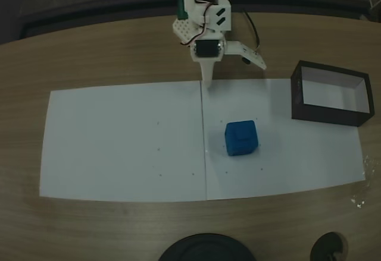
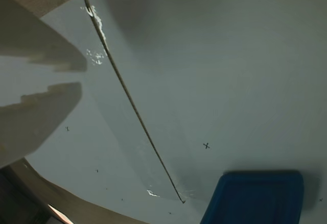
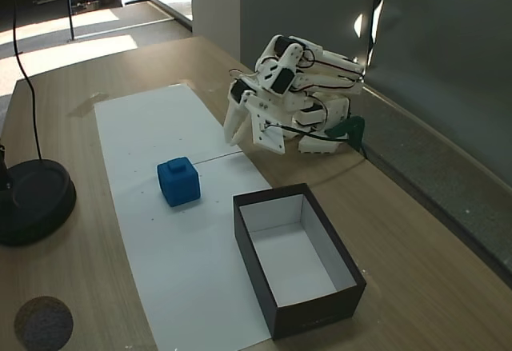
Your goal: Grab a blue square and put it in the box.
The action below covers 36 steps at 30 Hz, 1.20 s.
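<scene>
blue square (image 1: 240, 137) | upright on white paper | box (image 1: 331, 93) open-topped, empty, well apart

The white arm (image 3: 300, 99) sits folded low over its base, its links doubled back on themselves. Its gripper (image 1: 208, 81) points down, tip close to the surface, empty. In the wrist view the 2 pale fingers (image 2: 38, 106) lie nearly together with only a narrow gap between them.

It looks like an office or lab room: a curved wood-grain laminate counter (image 3: 416, 231) bearing taped white paper sheets (image 3: 160, 207), a grey partition wall (image 3: 448, 63), and a sunlit floor beyond.
</scene>
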Available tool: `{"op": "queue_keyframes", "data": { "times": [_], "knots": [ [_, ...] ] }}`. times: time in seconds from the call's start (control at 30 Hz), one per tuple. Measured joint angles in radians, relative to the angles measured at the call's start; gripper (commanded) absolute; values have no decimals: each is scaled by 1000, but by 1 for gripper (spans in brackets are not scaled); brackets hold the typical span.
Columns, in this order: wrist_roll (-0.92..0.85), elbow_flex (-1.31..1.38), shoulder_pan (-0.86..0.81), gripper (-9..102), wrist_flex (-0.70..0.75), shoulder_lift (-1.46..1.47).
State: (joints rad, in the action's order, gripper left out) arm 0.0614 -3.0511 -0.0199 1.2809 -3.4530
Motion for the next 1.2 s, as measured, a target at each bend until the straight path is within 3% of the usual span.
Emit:
{"op": "queue_keyframes", "data": {
  "times": [0.6,0.8,0.9,1.03,1.2],
  "knots": [
    [3,0,25,4,-3,0],
    [-130,8,23,16,-192,0],
    [-212,89,28,16,-267,2],
    [-187,278,48,22,-275,44],
    [-132,531,52,30,-253,391]
  ]
}}
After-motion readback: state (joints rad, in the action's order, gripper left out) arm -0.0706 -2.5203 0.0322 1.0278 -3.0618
